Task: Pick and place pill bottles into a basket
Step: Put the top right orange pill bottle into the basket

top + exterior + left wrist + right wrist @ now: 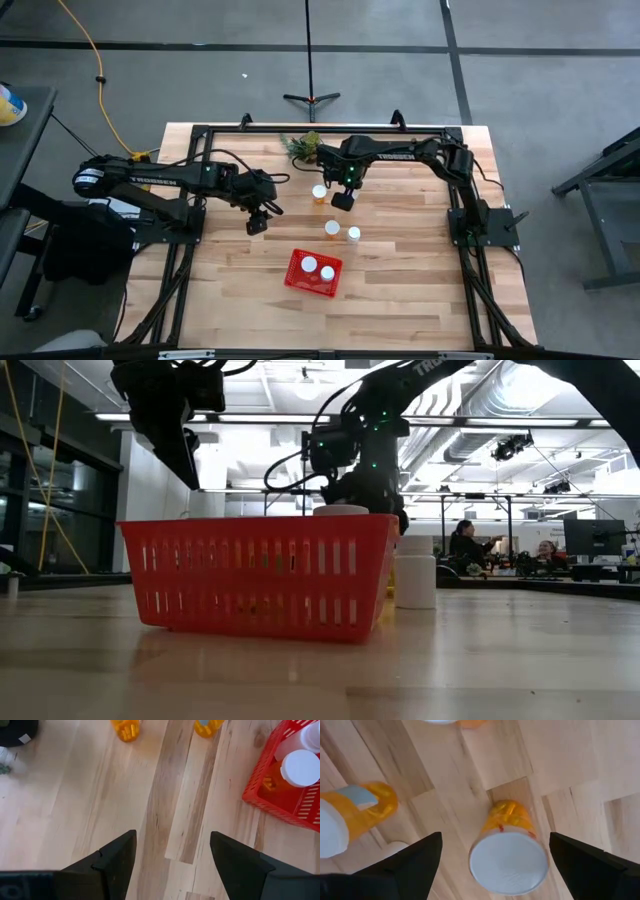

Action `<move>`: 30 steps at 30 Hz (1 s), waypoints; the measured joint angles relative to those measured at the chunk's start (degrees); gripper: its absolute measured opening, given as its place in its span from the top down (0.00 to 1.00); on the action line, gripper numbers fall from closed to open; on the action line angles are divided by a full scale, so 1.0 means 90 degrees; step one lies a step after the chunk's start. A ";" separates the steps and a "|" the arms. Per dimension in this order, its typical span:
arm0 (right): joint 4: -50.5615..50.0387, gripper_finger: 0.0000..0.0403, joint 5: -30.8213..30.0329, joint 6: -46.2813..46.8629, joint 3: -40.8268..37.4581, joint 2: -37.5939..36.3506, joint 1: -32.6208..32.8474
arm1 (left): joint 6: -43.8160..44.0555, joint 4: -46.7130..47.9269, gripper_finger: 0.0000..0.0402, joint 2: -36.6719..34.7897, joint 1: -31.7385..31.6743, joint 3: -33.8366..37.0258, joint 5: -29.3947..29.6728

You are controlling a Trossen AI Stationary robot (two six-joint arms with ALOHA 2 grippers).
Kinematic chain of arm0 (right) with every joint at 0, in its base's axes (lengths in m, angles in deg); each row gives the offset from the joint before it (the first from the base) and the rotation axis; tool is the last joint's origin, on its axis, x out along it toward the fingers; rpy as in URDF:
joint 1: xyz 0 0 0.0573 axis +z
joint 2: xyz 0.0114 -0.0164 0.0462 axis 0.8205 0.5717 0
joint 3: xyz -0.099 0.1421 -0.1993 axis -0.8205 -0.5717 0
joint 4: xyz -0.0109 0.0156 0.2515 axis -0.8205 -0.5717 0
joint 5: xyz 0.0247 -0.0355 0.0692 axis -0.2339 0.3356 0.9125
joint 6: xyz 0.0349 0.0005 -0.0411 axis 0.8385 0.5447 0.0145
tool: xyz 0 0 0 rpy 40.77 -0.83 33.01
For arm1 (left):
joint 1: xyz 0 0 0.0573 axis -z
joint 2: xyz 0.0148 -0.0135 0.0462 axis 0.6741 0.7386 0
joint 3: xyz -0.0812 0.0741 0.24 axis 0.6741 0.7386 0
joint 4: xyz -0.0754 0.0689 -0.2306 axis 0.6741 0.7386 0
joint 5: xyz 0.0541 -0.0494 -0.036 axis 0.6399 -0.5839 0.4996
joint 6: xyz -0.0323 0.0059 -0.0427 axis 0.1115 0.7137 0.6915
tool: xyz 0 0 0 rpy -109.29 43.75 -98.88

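Fingers (590,870) straddle pill bottle (509,851), another bottle (355,815) beside.

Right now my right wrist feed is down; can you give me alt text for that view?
The right gripper is open, its two dark fingers straddling an upright pill bottle with an orange body and white cap on the wooden table. A second pill bottle stands off to one side, and part of a third shows at the edge.

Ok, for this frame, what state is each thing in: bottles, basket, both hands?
Basket: upright on the table, two capped bottles inside.
Bottles in basket: upright.
Bottle under right hand: upright, capped, not gripped.
Two bottles by basket: upright on the table.
Right hand: open.
Left hand: open, empty.
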 joint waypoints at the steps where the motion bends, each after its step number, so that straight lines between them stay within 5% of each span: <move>1: 0.0008 0.13 0.0000 0.0004 0.0000 0.0000 0.0000 | -0.0002 0.0009 0.29 0.0000 0.0000 0.0000 0.0000; 12: 0.0009 0.23 -0.0038 0.0010 0.0000 0.0000 -0.0033 | -0.0046 0.0091 0.29 0.0000 0.0000 0.0000 -0.0005; 30: 0.0238 0.24 0.0159 0.0070 -0.0551 -0.0010 -0.0044 | -0.0046 0.0159 0.29 0.0000 -0.0001 -0.0002 -0.0010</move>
